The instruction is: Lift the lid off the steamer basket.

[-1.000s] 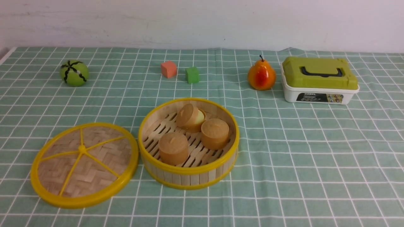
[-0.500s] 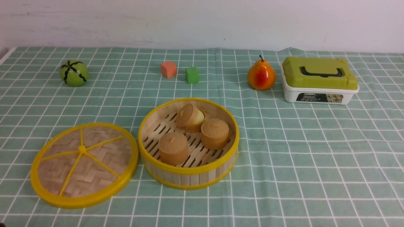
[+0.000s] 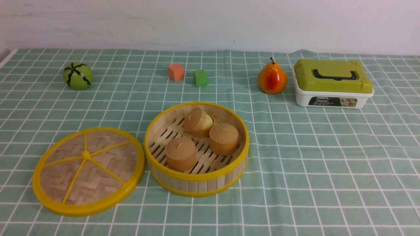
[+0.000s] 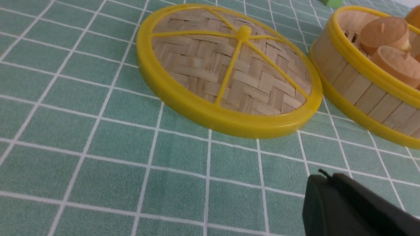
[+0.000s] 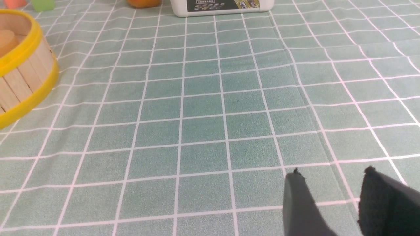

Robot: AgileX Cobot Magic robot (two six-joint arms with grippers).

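Cloth [image 3: 328, 157], green with a white grid, covers the table, and the lid [image 3: 88, 171] lies flat on it, just beside the basket [image 3: 196, 183] on the robot's left; whether their rims touch I cannot tell. The lid being off already, the task looks done.

Going by its looks, the lid should handle as light and stiff: woven bamboo inside a thick yellow rim, with five thin spokes running to a small centre knob. The plastic rim is smooth and may slip between the pads, while the weave could dent under a hard squeeze. The rim's edge seems the surest place to pinch; the knob is small and low.

The basket stands open and holds three tan, drum-shaped buns [image 3: 224, 138] on its slatted floor, two upright and one tipped on its side at the back. The box [image 3: 332, 84] at the far right is closed under its green top, contents hidden.

Both dark fingers of the left gripper [image 4: 347, 206] show in the left wrist view, clear of the lid and holding nothing, shut together. The right gripper [image 5: 331, 203] hangs over bare cloth, fingers narrowly parted and empty.
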